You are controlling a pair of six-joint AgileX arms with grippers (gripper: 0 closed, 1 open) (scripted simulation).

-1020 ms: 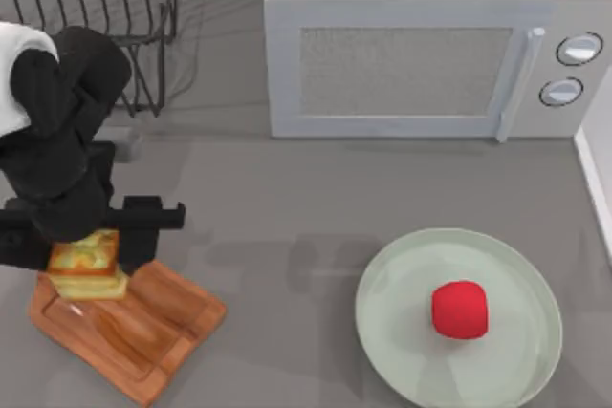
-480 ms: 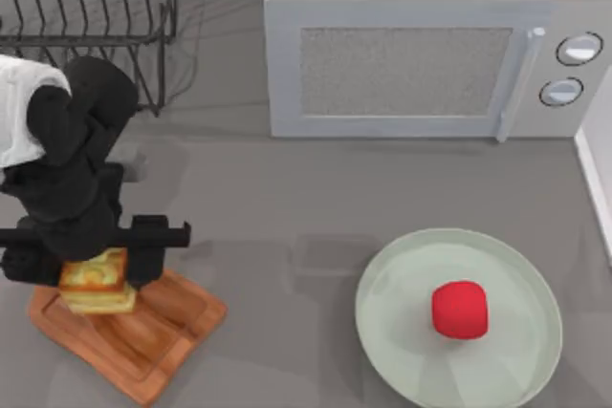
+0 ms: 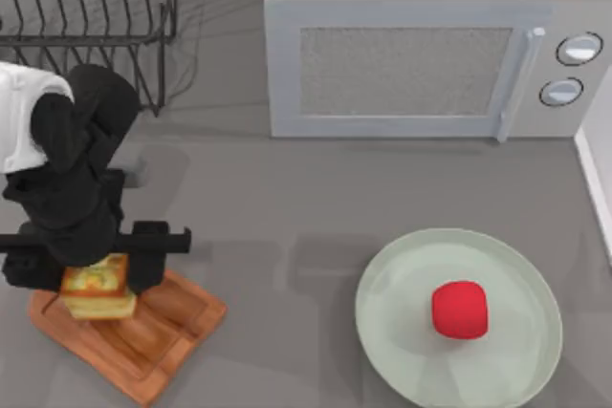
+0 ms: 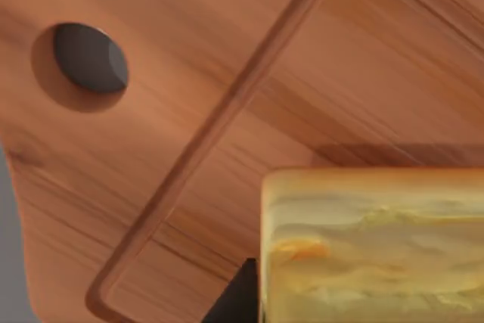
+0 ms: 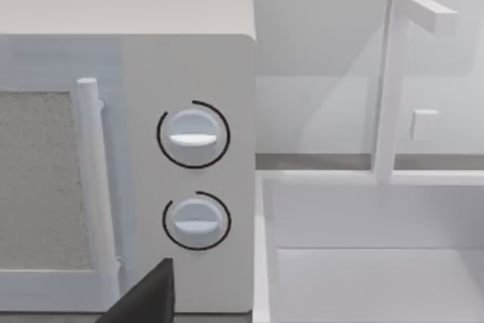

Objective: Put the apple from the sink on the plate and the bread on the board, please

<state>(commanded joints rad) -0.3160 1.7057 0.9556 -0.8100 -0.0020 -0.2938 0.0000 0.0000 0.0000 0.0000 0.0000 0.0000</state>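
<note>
Nearest, at 7 o'clock on the table: the board [image 3: 143, 336] w/ the bread [image 3: 97, 287] low over it, the left gripper [image 3: 94, 260] clamped on its sides. At 5 o'clock the apple [image 3: 460, 310] sits on the plate [image 3: 402, 351]. Far back, at 1 o'clock: microwave [image 3: 421, 54]. Right gripper [image 5: 144, 296]: can't tell its state.

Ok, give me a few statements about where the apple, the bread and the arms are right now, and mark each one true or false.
1. The apple lies on the plate. True.
2. The bread sits inside the microwave. False: it is over the board, at the left gripper.
3. The board lies at the table's left side. True.
4. The plate is stacked on the board. False: they lie apart, the plate at the right.
5. A wire rack stands behind the left arm. True.
</note>
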